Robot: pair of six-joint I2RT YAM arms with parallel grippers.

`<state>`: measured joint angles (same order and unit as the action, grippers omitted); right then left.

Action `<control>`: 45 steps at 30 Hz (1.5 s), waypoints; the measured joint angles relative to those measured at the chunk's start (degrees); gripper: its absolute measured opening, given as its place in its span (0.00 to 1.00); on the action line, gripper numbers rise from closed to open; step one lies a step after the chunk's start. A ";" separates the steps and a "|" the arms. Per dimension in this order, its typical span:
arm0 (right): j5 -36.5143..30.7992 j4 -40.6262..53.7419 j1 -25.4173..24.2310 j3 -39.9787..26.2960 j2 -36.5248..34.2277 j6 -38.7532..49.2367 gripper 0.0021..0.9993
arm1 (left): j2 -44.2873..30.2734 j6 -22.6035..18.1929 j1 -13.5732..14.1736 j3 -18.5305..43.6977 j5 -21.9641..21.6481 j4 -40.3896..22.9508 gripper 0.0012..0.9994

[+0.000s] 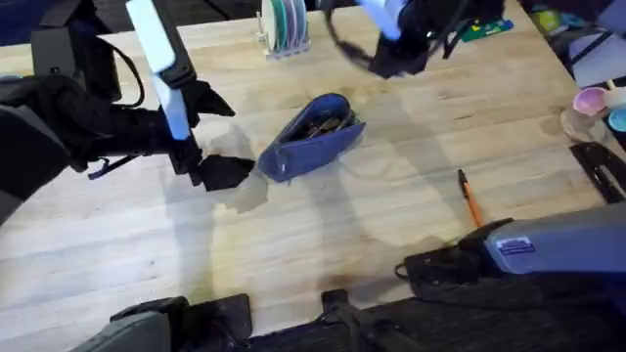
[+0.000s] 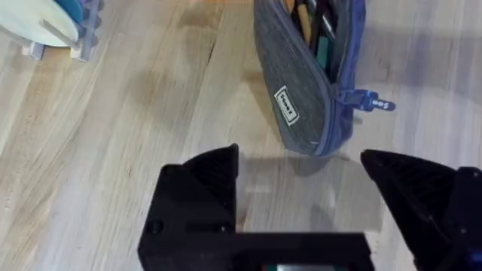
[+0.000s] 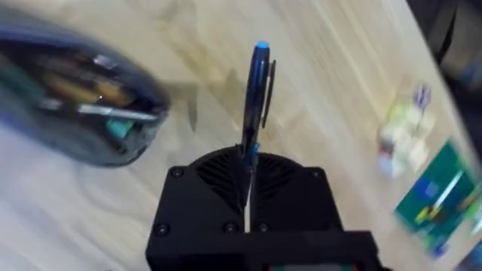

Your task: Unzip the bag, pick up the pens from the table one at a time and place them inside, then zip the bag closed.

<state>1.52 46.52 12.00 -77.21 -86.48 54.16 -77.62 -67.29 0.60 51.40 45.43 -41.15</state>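
Plate rack (image 1: 284,27): holds upright discs in white, green and blue; stands at the far edge of the surface (image 1: 117,244). Serves as the landmark for the entries below.

Green card (image 1: 486,29): flat, printed, well to the right of the plate rack.

Pink bowl (image 1: 590,100): far right of the plate rack and nearer the camera, beside a blue bowl (image 1: 618,119).

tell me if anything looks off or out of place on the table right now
Nothing looks damaged or spilled. The bag lies unzipped with pens inside, one orange pen lies loose on the table, and the right gripper holds a blue pen.
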 joint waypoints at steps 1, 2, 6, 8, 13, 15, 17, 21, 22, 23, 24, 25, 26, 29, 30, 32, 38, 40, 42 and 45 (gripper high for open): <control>0.01 0.86 1.08 0.00 0.00 2.91 0.03 | 0.00 0.00 0.00 0.00 0.00 0.00 0.99; 0.00 2.24 4.24 0.00 0.00 10.57 0.03 | 0.00 0.00 0.00 0.00 0.00 0.00 0.99; 0.01 5.10 7.19 0.00 -0.04 17.44 0.03 | 0.00 0.00 0.00 0.00 0.00 0.00 0.99; 0.00 6.49 7.92 0.00 -0.22 19.36 0.03 | 0.00 0.00 0.00 0.00 0.02 0.00 0.99; 0.00 8.49 9.07 0.00 -1.95 21.68 0.03 | 0.00 -0.01 0.00 0.00 0.00 0.00 0.99; -0.02 8.76 9.41 0.00 -2.55 22.45 0.03 | 0.00 -0.02 0.00 0.00 0.02 0.00 0.99; -0.02 9.58 9.82 0.00 -2.94 23.82 0.03 | 0.00 0.00 0.00 0.00 0.01 0.00 0.99; -0.01 10.37 10.73 0.00 -3.62 27.39 0.03 | 0.00 -0.01 0.00 0.00 0.00 0.00 0.99; 0.00 10.36 10.97 0.00 -3.92 28.16 0.03 | 0.00 -0.02 0.00 0.00 0.00 0.00 0.99; 0.00 10.33 11.17 0.00 -4.24 28.68 0.03 | 0.00 0.00 0.00 0.00 0.00 0.00 0.99; 0.00 10.31 11.42 0.00 -4.66 29.08 0.03 | 0.00 -0.01 0.00 0.00 0.00 0.00 0.99; 0.00 10.31 11.65 0.00 -5.11 29.43 0.03 | 0.00 0.00 0.00 0.00 0.00 0.00 0.99; 0.00 10.27 11.88 0.00 -5.68 29.76 0.03 | 0.00 0.00 0.00 0.00 0.00 0.00 0.99; 0.00 9.26 12.74 0.00 -7.66 30.27 0.03 | 0.00 -0.02 0.00 0.00 0.02 0.00 0.99; 0.00 8.57 13.09 0.00 -8.39 30.33 0.03 | 0.00 0.00 0.00 0.00 0.00 0.00 0.99; 0.00 7.16 13.76 0.00 -9.60 30.36 0.03 | 0.00 -0.01 0.00 0.00 0.00 0.00 0.99; 0.04 3.09 16.23 0.00 -12.02 30.35 0.03 | 0.00 -0.01 0.00 0.00 0.00 0.04 0.99; 0.07 2.71 17.30 0.00 -12.46 30.35 0.03 | 0.00 0.00 0.00 0.00 0.00 0.07 0.99; 0.22 2.46 18.24 0.00 -12.77 30.31 0.03 | 0.00 0.00 0.00 0.00 0.00 0.09 0.99; 1.61 2.24 19.36 0.00 -13.24 30.05 0.03 | 0.00 -0.01 0.00 0.00 0.02 0.18 0.99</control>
<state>3.13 48.76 31.36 -77.21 -99.72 84.22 -77.62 -67.30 0.60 51.40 45.45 -40.96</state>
